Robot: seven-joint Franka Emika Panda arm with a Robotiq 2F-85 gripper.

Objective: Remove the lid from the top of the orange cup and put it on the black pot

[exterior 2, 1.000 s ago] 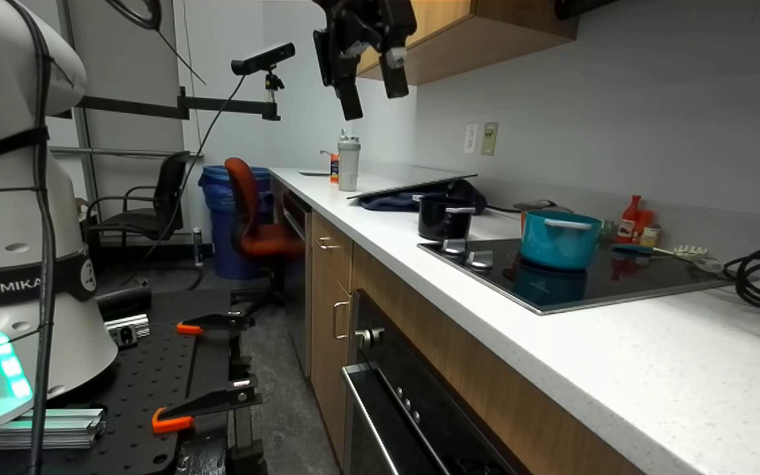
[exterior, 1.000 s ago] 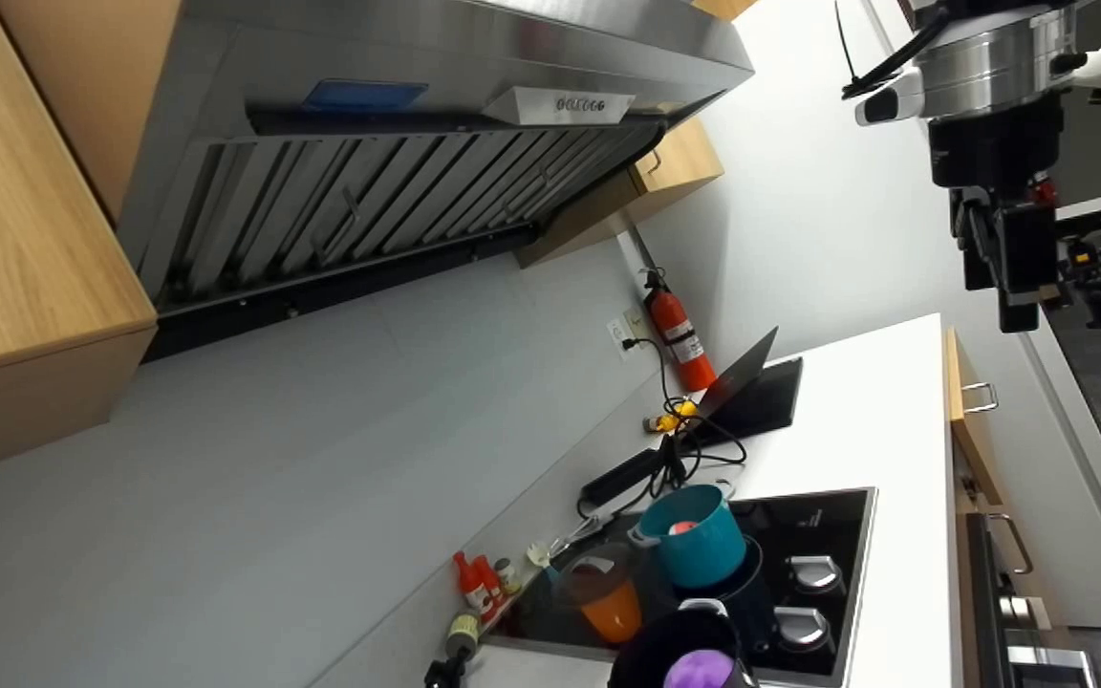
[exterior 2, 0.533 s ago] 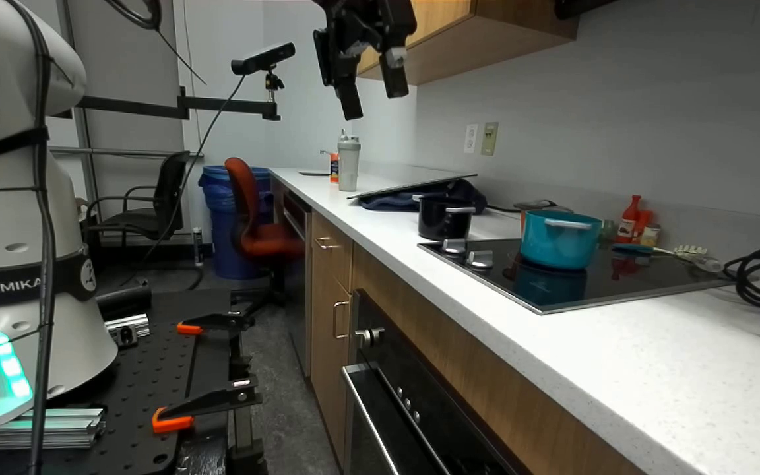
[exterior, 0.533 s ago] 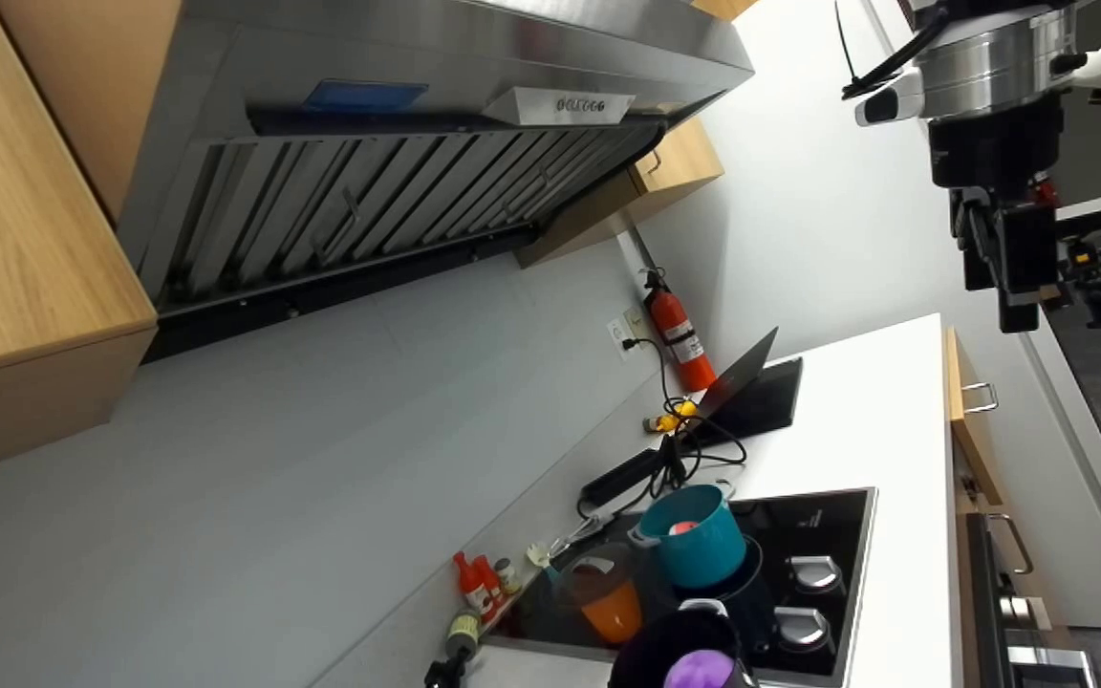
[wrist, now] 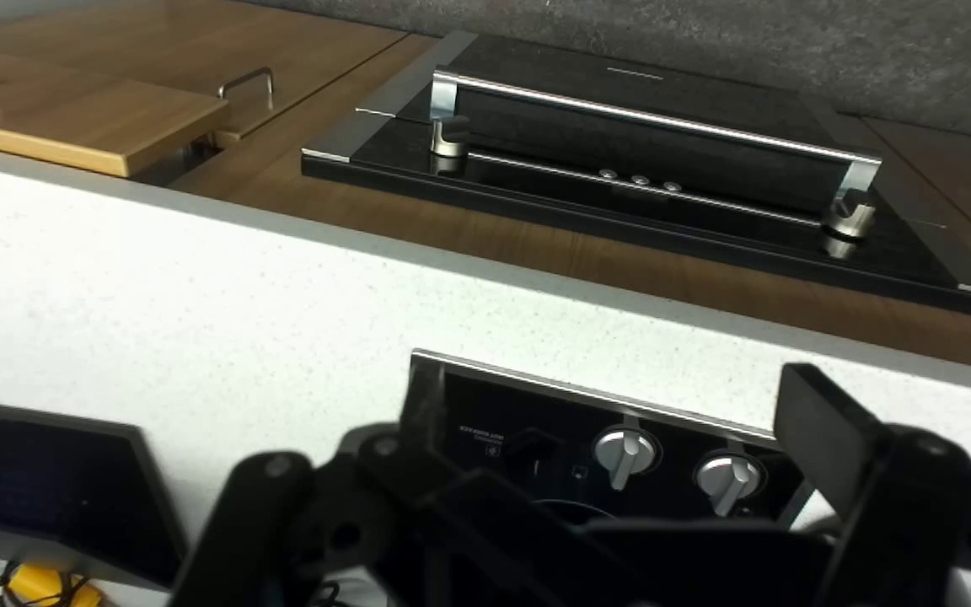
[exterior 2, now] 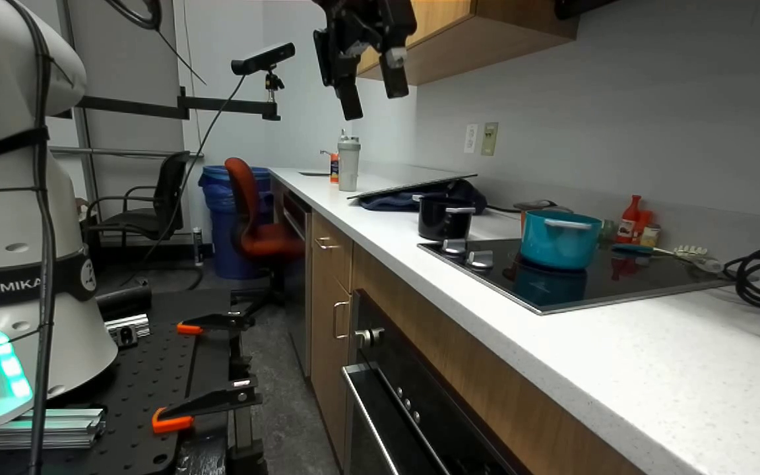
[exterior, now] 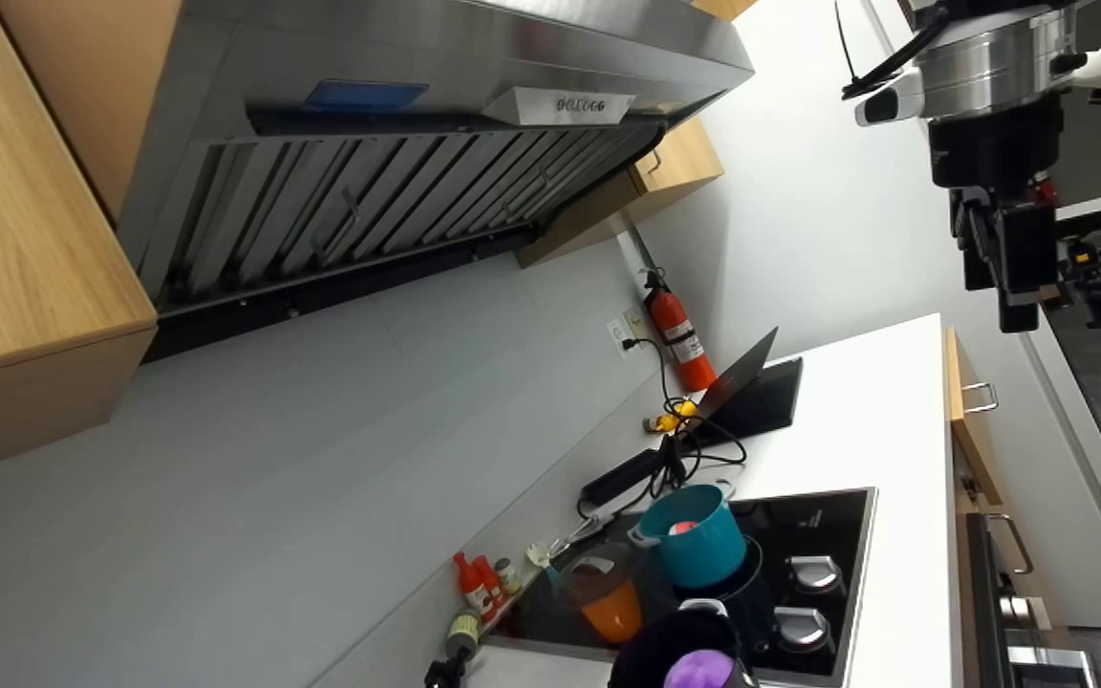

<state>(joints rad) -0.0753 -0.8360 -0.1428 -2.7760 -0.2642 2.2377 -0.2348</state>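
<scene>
The orange cup (exterior: 614, 613) is at the back of the cooktop with the greyish lid (exterior: 598, 575) on top. In an exterior view only a sliver of the cup (exterior 2: 523, 223) and the lid (exterior 2: 541, 206) show behind the teal pot. The black pot (exterior: 644, 642), with a purple thing inside, is cut by the frame edge; it also stands beside the cooktop in an exterior view (exterior 2: 444, 221). My gripper (exterior: 998, 296) is open and empty, high above the counter, also seen in an exterior view (exterior 2: 373, 95) and the wrist view (wrist: 612, 384). Cup, lid and black pot are not visible in the wrist view.
The teal pot (exterior: 703, 549) stands on the cooktop (exterior 2: 485, 277) near the cup. Red bottles (exterior 2: 629, 220) and a utensil (exterior 2: 670, 251) lie toward the wall. A laptop (exterior: 751, 382) and cables are on the counter. A range hood (exterior: 436, 172) hangs above.
</scene>
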